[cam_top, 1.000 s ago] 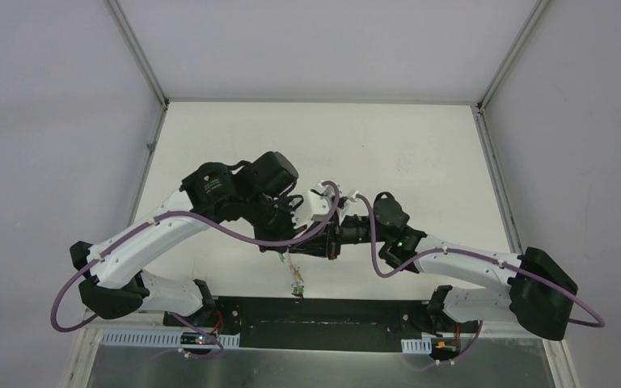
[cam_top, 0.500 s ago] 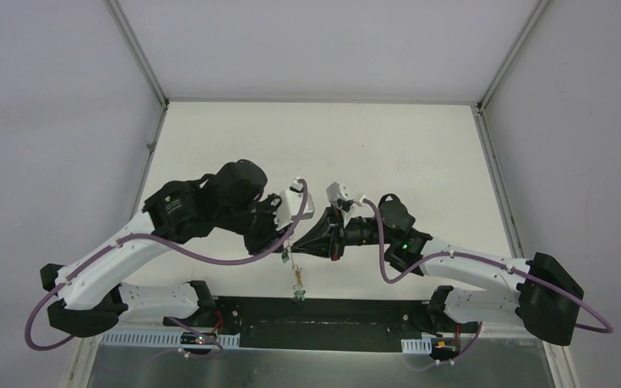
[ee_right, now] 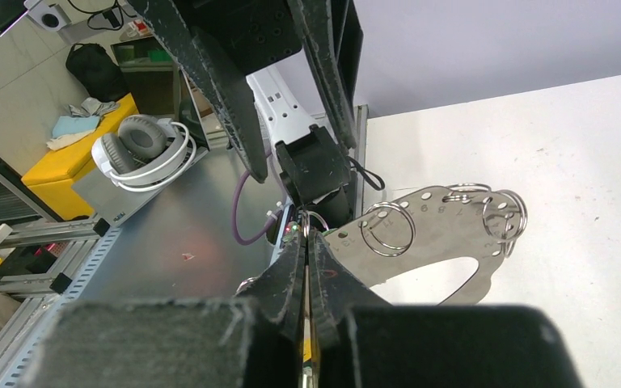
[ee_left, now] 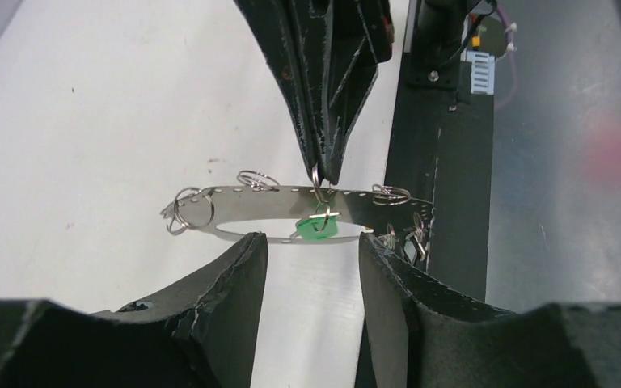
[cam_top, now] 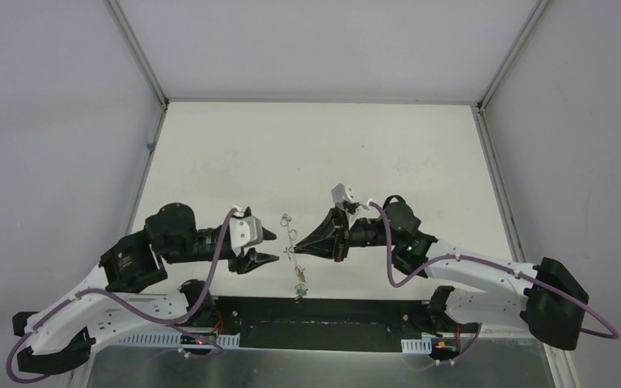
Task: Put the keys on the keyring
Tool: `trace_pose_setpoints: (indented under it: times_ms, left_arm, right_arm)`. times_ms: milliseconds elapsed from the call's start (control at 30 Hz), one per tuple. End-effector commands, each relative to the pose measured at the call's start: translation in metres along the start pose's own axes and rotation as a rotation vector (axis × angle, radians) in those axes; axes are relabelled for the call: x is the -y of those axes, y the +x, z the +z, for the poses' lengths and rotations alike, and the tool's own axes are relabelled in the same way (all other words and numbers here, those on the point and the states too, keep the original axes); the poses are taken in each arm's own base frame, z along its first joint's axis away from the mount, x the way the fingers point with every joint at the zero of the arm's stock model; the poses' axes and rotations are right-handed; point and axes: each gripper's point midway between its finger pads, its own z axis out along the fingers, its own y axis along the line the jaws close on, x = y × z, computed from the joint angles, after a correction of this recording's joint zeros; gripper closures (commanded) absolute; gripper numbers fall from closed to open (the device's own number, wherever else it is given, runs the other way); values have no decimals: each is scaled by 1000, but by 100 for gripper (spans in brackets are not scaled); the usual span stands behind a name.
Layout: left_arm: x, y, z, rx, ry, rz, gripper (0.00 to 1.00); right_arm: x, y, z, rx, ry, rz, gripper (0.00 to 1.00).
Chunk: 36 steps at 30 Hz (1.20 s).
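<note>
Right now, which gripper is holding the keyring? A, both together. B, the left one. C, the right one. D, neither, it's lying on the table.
C: the right gripper is pinched shut on the top edge of the keyring, which hangs from it, while the left gripper stands open and clear of the keyring.

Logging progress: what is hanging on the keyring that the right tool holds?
One green key hangs just below where the right tool grips the keyring, plus several split rings. The left tool's fingers leave its lower edge mostly in view, and a gold-brown key and another green one show at its near end.
</note>
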Motion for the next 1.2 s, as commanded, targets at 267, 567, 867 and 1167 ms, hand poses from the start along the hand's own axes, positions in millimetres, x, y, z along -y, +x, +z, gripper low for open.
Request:
trace_pose_setpoints:
  times_ms: [267,567,867,1167]
  left_arm:
    - [12,-19,13,259,77,206,60]
    - [8,1,24,161,79,184,70]
    - [8,15,22,90,75,142,72]
    - [11,7,28,79,100,79,84]
  right_arm:
    - [-12,-26,-2,78,-25,-68,100]
    - [-11,-26,-3,83,-12,-75,100]
    - [-9,-27,-4,88,2,-79,100]
    - [-8,-25,-4,85,6,-74,100]
